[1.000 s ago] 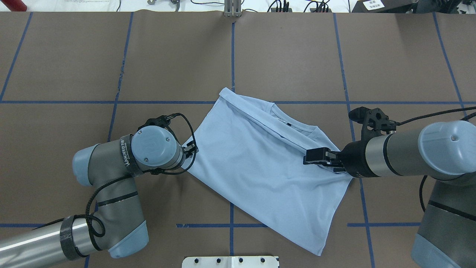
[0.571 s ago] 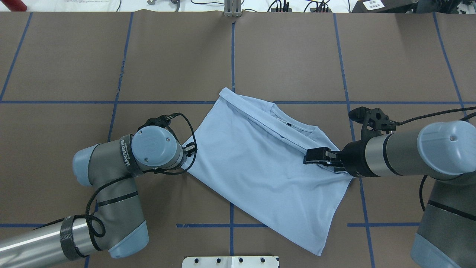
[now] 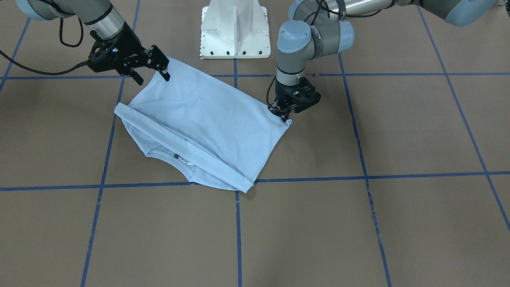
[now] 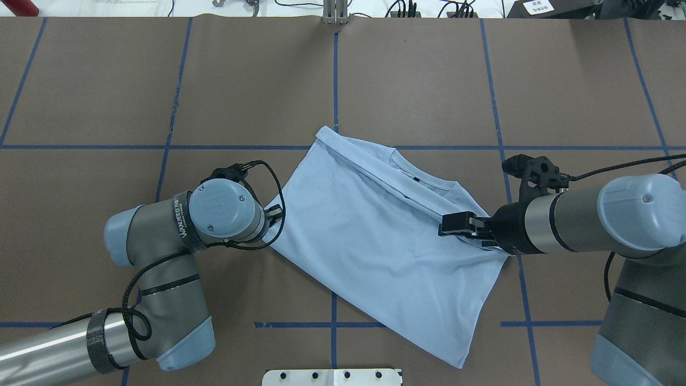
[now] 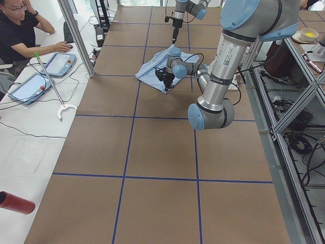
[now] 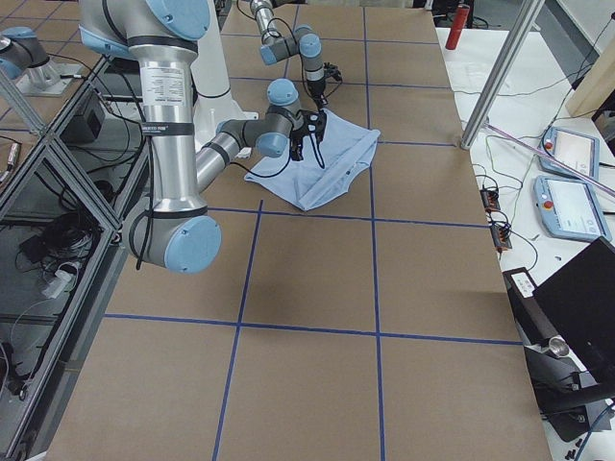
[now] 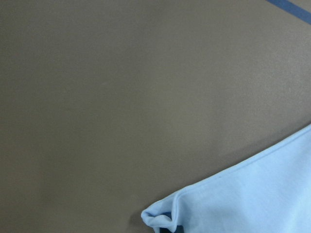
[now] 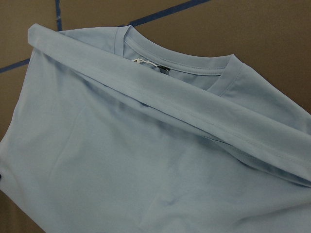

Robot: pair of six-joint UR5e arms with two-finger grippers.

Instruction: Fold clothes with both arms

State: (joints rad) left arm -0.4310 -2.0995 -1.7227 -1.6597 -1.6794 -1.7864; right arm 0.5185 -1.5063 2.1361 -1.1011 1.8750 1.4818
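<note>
The light blue T-shirt [image 4: 375, 241] lies partly folded on the brown table, its collar [image 4: 423, 182] on the far side under a folded-over strip. The white neck tag [image 8: 141, 61] shows; the palm print is hidden. My left gripper [image 3: 283, 115] points down at the shirt's left corner, mostly hidden under its wrist in the overhead view [image 4: 274, 214]. It looks shut on that corner, which is bunched up in the left wrist view [image 7: 160, 218]. My right gripper [image 3: 153, 75] is open, well above the shirt's right edge [image 4: 447, 225].
The white pedestal base [image 3: 234, 28] stands at the table's near edge behind the shirt. Blue tape lines [image 4: 335, 80] grid the brown table. An operator [image 5: 20, 30] sits at a side desk with tablets. A red cylinder [image 5: 15, 202] lies off the table.
Almost nothing has changed. My left wrist has shifted very slightly at the shirt corner. My right arm has barely moved, and the shirt lies as before.
</note>
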